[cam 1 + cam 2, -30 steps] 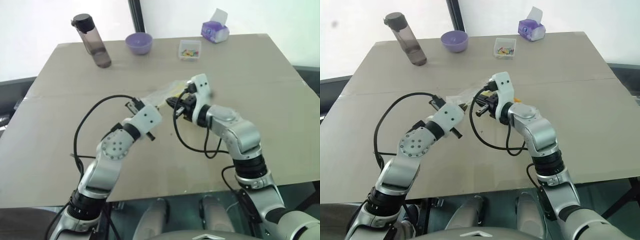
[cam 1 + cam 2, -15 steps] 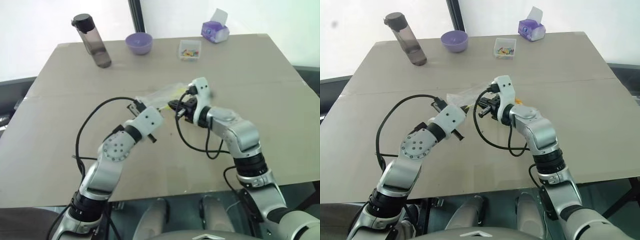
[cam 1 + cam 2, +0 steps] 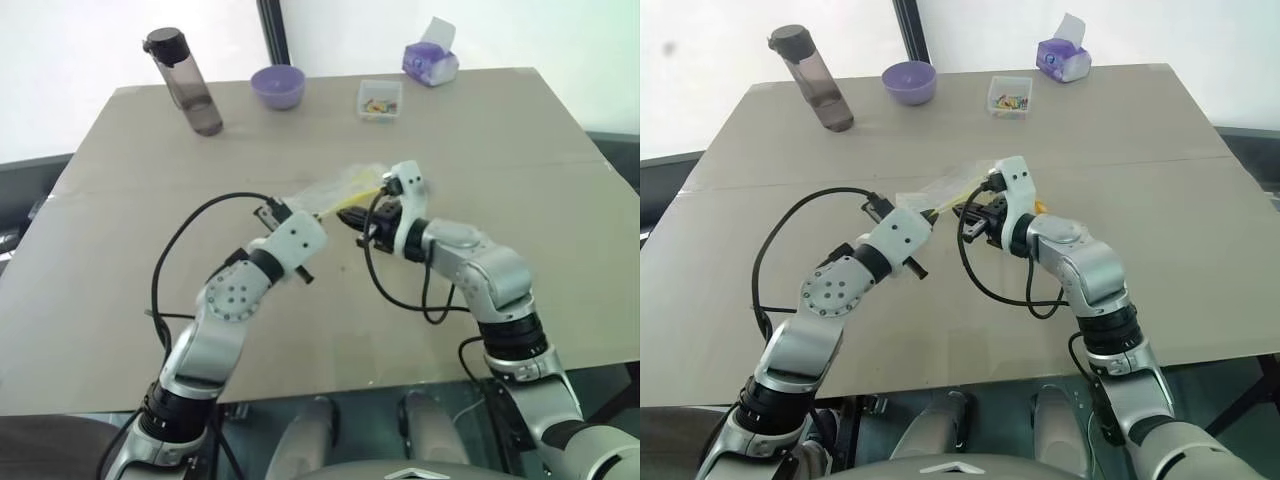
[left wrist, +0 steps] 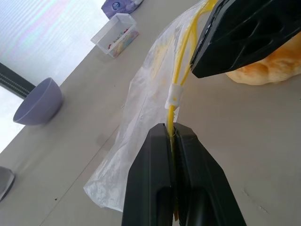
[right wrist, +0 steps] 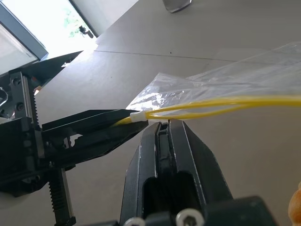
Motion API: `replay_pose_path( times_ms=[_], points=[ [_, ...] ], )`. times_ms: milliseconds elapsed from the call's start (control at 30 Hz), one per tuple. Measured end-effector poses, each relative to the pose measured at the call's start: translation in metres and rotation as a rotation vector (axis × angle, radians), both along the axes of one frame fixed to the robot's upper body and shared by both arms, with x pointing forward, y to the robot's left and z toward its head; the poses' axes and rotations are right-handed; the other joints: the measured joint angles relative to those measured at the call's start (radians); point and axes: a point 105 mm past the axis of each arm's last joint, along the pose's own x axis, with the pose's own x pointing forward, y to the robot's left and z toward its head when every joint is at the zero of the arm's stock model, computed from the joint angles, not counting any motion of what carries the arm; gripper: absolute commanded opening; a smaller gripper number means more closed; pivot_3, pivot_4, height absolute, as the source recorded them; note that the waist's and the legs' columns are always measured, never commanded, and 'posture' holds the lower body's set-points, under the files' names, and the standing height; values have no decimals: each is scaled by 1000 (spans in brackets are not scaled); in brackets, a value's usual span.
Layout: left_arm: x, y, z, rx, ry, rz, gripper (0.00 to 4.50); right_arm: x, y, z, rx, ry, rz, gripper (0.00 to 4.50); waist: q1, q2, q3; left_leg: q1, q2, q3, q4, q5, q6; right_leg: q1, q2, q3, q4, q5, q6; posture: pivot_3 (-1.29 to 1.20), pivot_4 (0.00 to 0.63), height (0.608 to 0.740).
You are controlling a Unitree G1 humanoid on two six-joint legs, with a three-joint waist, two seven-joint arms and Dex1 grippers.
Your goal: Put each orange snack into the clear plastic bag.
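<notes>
Clear plastic bag [image 4: 141,122] pinched in just the left end effector, left end effector [image 4: 173,134], right end effector [image 5: 162,128], orange snack [image 4: 261,70] seemingly just beside.

No legible text, labels, brands, numbers or signs anywhere on the table or the items on it.
</notes>
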Motion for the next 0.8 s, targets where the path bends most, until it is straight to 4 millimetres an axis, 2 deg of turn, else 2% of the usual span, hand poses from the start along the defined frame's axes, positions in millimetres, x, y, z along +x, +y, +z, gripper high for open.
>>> replay_pose_path(
  times_ms=[300,800],
  points=[
    [0,0,0,0,1,-1,0,3,-3,3,16,5,-20,74,0,0,0,0,0,0,0,0,0,0,0,0,0,0,0,0,150,740],
    [0,0,0,3,0,1,0,-3,-1,4,43,27,41,74,0,0,0,0,0,0,0,0,0,0,0,0,0,0,0,0,150,740]
  ],
)
